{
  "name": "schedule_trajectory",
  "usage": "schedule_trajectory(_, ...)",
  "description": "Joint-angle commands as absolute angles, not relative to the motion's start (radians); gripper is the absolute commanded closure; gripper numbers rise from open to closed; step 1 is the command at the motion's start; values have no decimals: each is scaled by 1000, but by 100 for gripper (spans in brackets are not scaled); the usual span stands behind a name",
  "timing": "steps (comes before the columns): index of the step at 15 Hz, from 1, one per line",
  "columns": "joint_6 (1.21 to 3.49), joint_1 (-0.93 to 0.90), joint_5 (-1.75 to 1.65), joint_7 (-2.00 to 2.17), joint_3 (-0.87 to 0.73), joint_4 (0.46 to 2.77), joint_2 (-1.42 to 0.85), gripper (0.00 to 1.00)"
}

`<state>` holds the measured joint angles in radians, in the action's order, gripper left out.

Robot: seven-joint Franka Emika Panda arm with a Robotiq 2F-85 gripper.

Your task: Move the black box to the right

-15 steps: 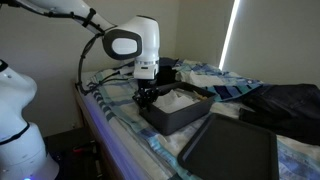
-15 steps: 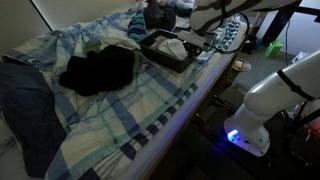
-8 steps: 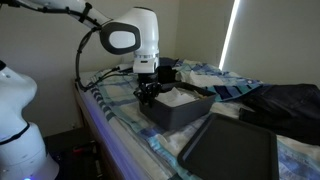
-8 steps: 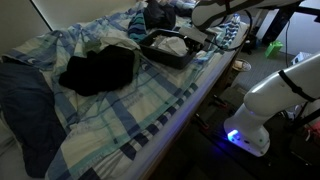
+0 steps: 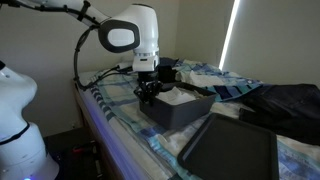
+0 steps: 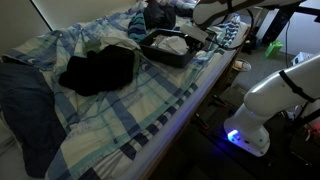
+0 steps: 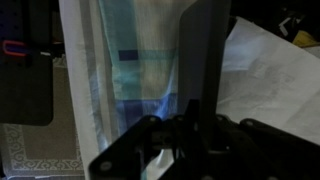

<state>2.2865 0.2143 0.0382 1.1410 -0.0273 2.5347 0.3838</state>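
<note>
The black box (image 5: 180,108) is a dark open-top box with white paper inside, resting on the plaid bedspread near the bed's edge; it also shows in an exterior view (image 6: 168,50). My gripper (image 5: 148,93) is at the box's near end wall, shut on that wall. In the wrist view the wall (image 7: 205,60) rises straight up from between the jaws (image 7: 192,120), with white paper to its right.
A flat dark tray-like lid (image 5: 232,150) lies beside the box on the bed. A dark cloth bundle (image 6: 97,70) sits mid-bed. Dark clothing (image 5: 285,105) lies further along. The bed edge (image 6: 205,95) drops off next to the box.
The gripper and the box have shifted slightly, and the box looks a little raised at the gripped end compared with one second ago.
</note>
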Motion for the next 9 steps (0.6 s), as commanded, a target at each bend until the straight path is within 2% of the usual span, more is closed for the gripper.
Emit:
schedule_trajectory(1, 2278, 221, 54, 1125, -47, 2507, 422, 96)
schedule_trajectory(9, 2284, 253, 68, 1128, -105, 2462, 397, 96)
